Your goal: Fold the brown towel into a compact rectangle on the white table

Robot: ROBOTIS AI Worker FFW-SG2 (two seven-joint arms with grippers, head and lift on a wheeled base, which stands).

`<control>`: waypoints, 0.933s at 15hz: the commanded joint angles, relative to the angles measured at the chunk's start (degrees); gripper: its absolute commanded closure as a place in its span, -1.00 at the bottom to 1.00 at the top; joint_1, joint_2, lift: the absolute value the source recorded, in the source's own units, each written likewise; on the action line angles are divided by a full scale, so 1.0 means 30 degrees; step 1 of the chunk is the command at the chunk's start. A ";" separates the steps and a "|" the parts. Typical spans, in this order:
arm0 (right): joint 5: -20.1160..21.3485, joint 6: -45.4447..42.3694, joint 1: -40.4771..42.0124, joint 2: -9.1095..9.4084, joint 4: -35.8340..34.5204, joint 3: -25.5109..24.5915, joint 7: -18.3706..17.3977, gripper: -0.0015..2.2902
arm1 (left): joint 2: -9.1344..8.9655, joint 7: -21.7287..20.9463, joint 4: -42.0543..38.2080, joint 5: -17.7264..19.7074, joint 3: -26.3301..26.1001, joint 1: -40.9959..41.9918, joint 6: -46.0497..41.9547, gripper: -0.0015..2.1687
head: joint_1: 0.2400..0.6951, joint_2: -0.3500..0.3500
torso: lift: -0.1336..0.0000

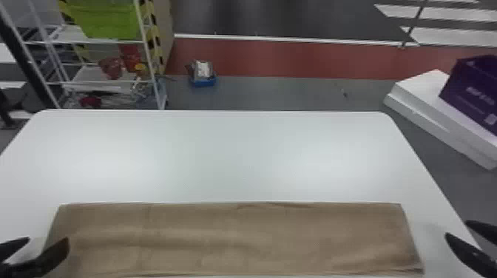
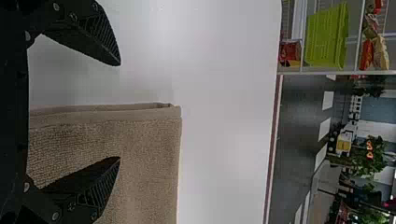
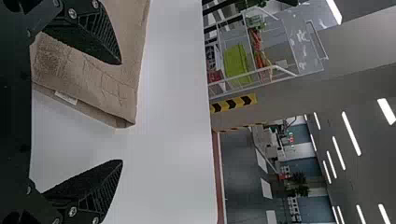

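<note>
The white table [image 1: 236, 148] takes up most of the head view, with a white wire rack [image 1: 74, 42] standing past its far left corner. The brown towel [image 1: 236, 236] lies on the near part of the table as a long, folded strip running from left to right, a few soft wrinkles across its top — its layers show along one edge in the left wrist view. Off the table's right side, a purple box [image 1: 473, 81] sits on a thick white slab [image 1: 425, 88]. A lime-green basket [image 1: 107, 20] is up on the rack. The left gripper [image 1: 47, 240] is at the towel's left end, its fingers spread with nothing between the tips, one in line with the cloth and the other beside it. The right gripper [image 1: 457, 228] is off the towel's right end, near the table's right edge, also spread wide and pinching nothing. A small blue tub [image 1: 202, 82] rests on the floor beyond the table. Smallest is a white tag [image 3: 65, 97] on the towel's edge.
</note>
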 commanded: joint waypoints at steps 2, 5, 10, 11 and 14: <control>-0.0059 -0.0059 0.0047 0.0000 -0.0027 0.0000 0.0000 -0.87 | -0.0050 -0.0098 0.0076 -0.0062 0.0001 -0.0029 0.0180 -0.79 | 1.00 -0.20 | -0.85; -0.0088 -0.0059 0.0076 0.0000 -0.0027 0.0000 0.0000 -0.87 | -0.0050 -0.0157 0.0105 -0.0091 0.0001 0.0000 0.0473 -0.76 | 1.00 -0.21 | -0.85; -0.0146 -0.0059 0.0106 0.0000 -0.0027 0.0030 0.0059 -0.87 | -0.0050 -0.0303 0.0134 -0.0355 -0.0116 0.0000 0.0649 -0.75 | 1.00 -0.21 | -0.85; -0.0205 -0.0059 0.0135 0.0000 -0.0027 0.0030 0.0088 -0.87 | -0.0050 -0.0450 0.0134 -0.0384 -0.0174 0.0000 0.0649 -0.63 | 1.00 -0.21 | -0.85; -0.0293 -0.0059 0.0135 0.0000 -0.0056 0.0000 0.0117 -0.87 | -0.0050 -0.0596 0.0076 -0.0736 -0.0321 0.0000 0.0649 0.11 | 1.00 -0.23 | -0.85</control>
